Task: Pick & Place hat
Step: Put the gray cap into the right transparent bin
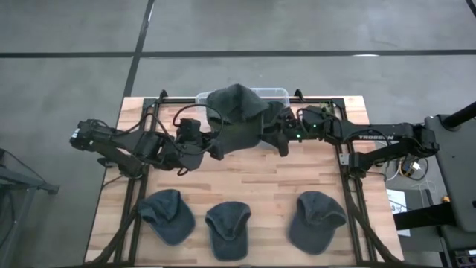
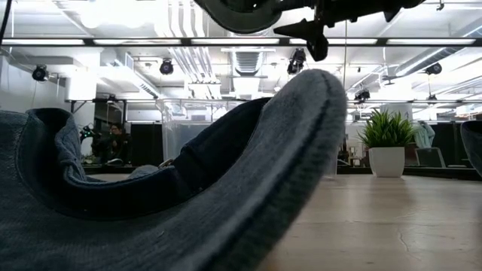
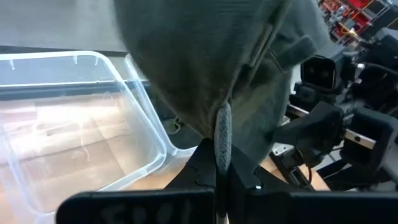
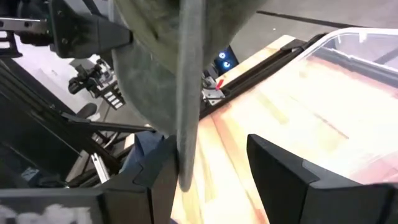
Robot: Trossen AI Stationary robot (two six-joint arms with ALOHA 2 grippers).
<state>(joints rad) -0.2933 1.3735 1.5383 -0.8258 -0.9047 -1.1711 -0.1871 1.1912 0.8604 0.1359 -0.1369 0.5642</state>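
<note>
A dark grey hat (image 1: 238, 112) hangs in the air over the table's far middle, partly over a clear plastic bin (image 1: 279, 93). My left gripper (image 1: 214, 151) is shut on the hat's left side. My right gripper (image 4: 211, 168) stands open at the hat's right side. The hat's brim edge (image 4: 186, 124) runs down between its fingers, close to one finger (image 4: 155, 180), and the other finger (image 4: 280, 168) is well apart from it. Three more grey hats (image 1: 167, 216) (image 1: 227, 229) (image 1: 316, 222) rest on the table along its near edge. My left gripper pinches a thick seamed edge of the hat (image 3: 222, 127) between its two fingers, coming roughly level from the table's left side. The hat is lifted clear of the table and bulges out beyond the fingers. My right gripper: I cannot tell whether the brim edge touches its finger.
The bin (image 3: 74, 124) stands at the table's far edge, with bare space showing inside it. A black metal frame (image 1: 349, 186) runs along the table's sides. In the low view, the nearest hat on the table (image 2: 226, 196) fills most of the picture.
</note>
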